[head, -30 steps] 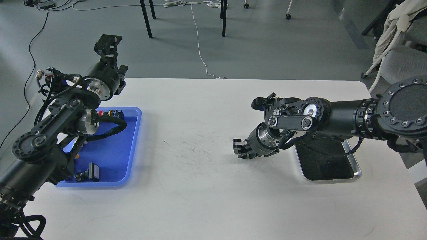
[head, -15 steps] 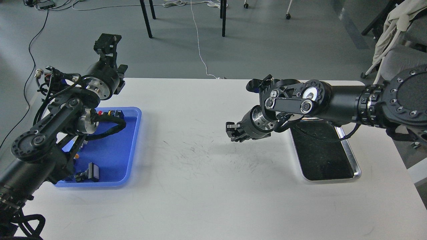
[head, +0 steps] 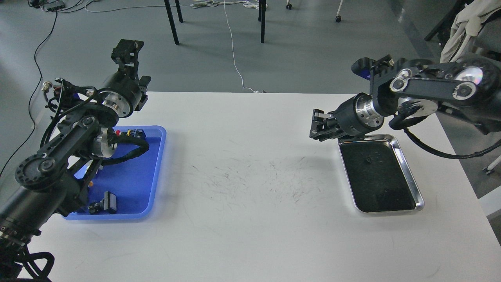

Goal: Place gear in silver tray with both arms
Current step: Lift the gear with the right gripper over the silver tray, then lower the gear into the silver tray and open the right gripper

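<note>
The silver tray (head: 385, 184) lies at the right of the white table. A small dark gear (head: 368, 159) rests on its dark bottom, toward the far end. My right gripper (head: 319, 126) hovers just beyond the tray's far left corner and points left. Its fingers are closed together. My left gripper (head: 127, 49) is raised over the table's far left corner, above the blue tray. It is dark and seen end-on, so I cannot tell its fingers apart.
A blue plastic tray (head: 137, 176) at the left holds several small black parts (head: 103, 204) and is partly covered by my left arm. Chair legs and cables lie on the floor beyond the table. A chair with cloth (head: 465, 27) stands at the far right.
My right arm has lifted and swung to the right and back. This uncovers the silver tray, and the small gear now shows in it. My left arm has barely moved.
</note>
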Action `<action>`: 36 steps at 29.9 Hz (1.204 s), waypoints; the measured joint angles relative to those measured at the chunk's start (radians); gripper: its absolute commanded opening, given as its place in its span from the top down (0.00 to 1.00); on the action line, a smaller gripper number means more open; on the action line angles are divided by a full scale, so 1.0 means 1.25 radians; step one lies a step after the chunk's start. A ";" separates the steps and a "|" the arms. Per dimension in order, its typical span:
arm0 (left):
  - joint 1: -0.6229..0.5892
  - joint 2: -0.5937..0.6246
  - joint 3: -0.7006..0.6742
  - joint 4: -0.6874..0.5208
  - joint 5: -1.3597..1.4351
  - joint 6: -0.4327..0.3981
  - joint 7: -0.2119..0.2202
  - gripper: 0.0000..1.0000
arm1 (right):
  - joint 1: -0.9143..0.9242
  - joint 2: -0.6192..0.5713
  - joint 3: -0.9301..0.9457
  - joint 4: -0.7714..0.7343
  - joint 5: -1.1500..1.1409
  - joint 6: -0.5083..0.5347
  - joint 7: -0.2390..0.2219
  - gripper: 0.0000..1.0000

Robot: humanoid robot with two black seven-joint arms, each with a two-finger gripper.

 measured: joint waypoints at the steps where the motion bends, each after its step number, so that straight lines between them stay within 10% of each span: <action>1: 0.000 0.001 0.000 0.000 0.000 0.000 0.000 0.02 | -0.006 -0.035 0.004 0.015 -0.020 0.000 0.001 0.98; 25: 0.001 0.008 0.012 0.001 0.010 0.000 0.001 0.02 | -0.296 -0.171 0.096 0.027 -0.249 -0.059 0.005 0.95; 29: 0.002 0.011 0.012 0.001 0.010 0.000 0.001 0.02 | -0.300 -0.169 0.096 0.023 -0.256 -0.068 0.005 0.72; 32: 0.002 0.011 0.012 0.001 0.010 -0.001 0.001 0.02 | -0.300 -0.169 0.096 0.018 -0.256 -0.069 0.005 0.11; 36: -0.001 0.010 0.013 0.001 0.011 -0.001 0.001 0.02 | -0.302 -0.172 0.117 0.016 -0.248 -0.071 0.006 0.03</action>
